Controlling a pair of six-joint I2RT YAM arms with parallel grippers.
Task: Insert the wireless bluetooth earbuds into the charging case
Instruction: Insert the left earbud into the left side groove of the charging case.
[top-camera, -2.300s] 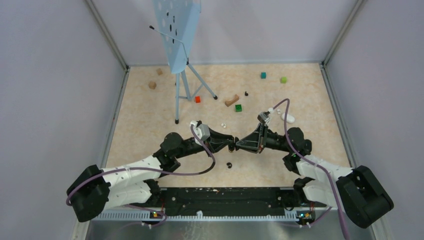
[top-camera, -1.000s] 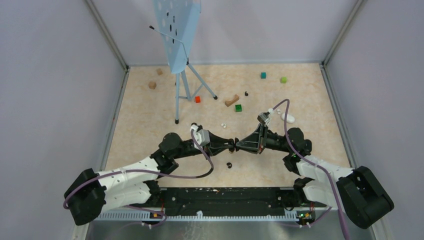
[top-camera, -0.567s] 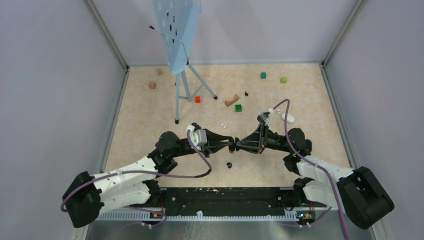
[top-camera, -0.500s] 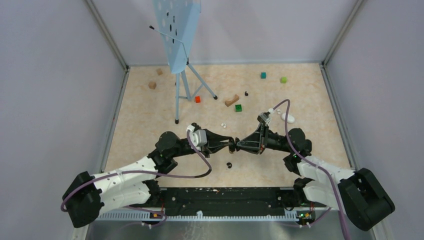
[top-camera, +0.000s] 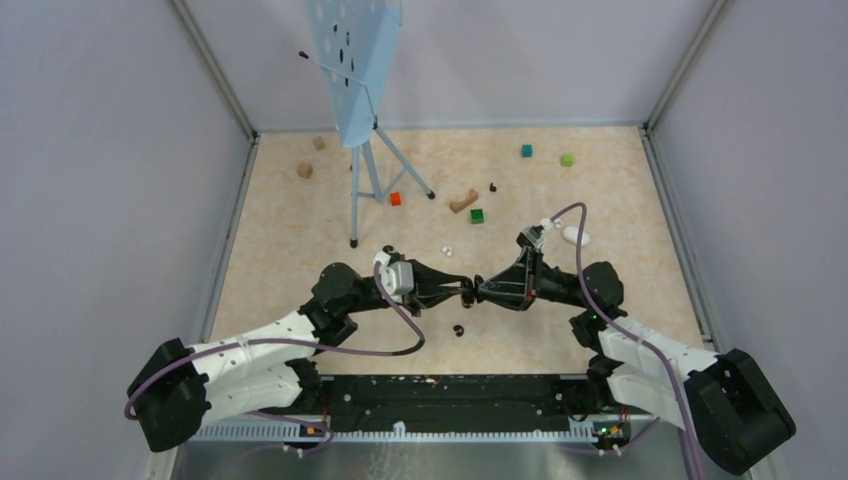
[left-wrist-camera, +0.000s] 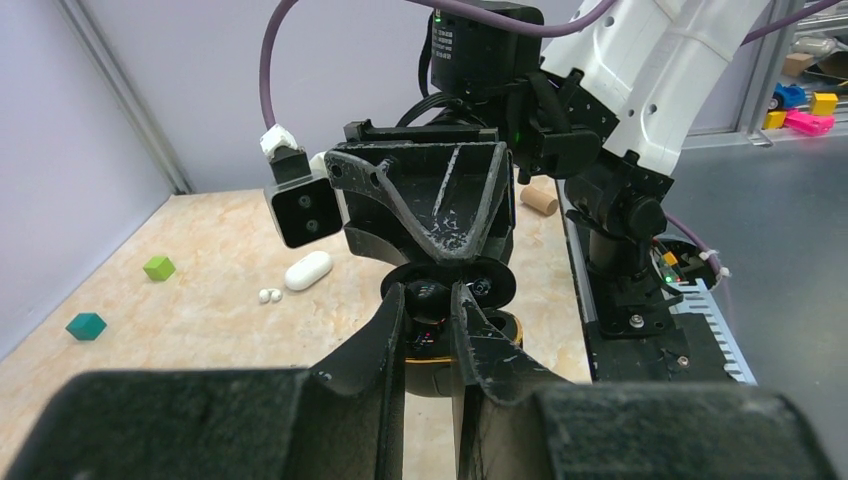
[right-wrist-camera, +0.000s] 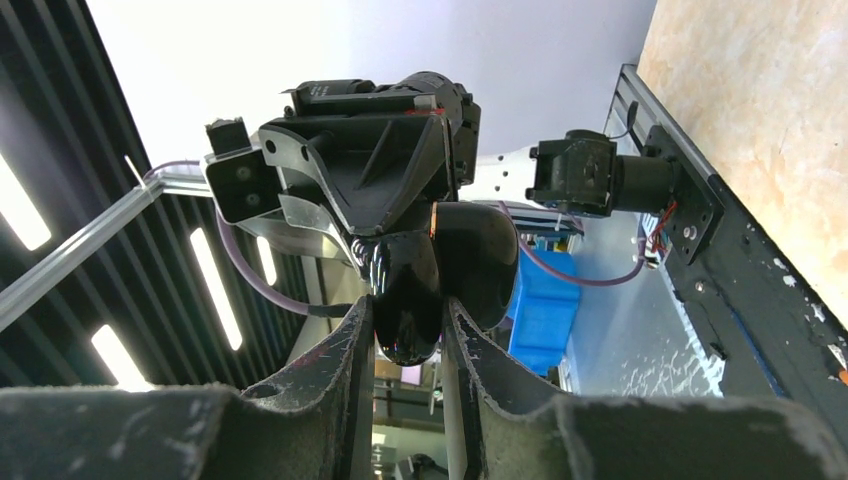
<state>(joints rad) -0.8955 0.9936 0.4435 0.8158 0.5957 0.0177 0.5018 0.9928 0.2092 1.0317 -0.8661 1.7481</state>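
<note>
Above the middle of the table my two grippers meet tip to tip. My left gripper (top-camera: 464, 292) (left-wrist-camera: 430, 300) is shut on a glossy black earbud (left-wrist-camera: 432, 298). The earbud sits right at the mouth of the black charging case (left-wrist-camera: 455, 362), which has a gold rim and an open round lid (left-wrist-camera: 490, 283). My right gripper (top-camera: 481, 291) (right-wrist-camera: 408, 305) is shut on the case's glossy body (right-wrist-camera: 404, 300). Another black earbud (top-camera: 458, 329) lies on the table just below the grippers. A white pair of earbuds (left-wrist-camera: 268, 295) lies beside a white case (left-wrist-camera: 307, 270).
A blue music stand (top-camera: 352, 60) on a tripod stands at the back left. Scattered at the back are a red cube (top-camera: 395, 198), a green cube (top-camera: 477, 215), a wooden block (top-camera: 463, 201), a teal cube (top-camera: 526, 150) and a lime cube (top-camera: 567, 159). Tiny white buds (top-camera: 447, 249) lie near my left wrist.
My right arm's elbow has drifted a little to the right and its wrist has turned slightly. Both grippers stay together at the same spot with their grips unchanged.
</note>
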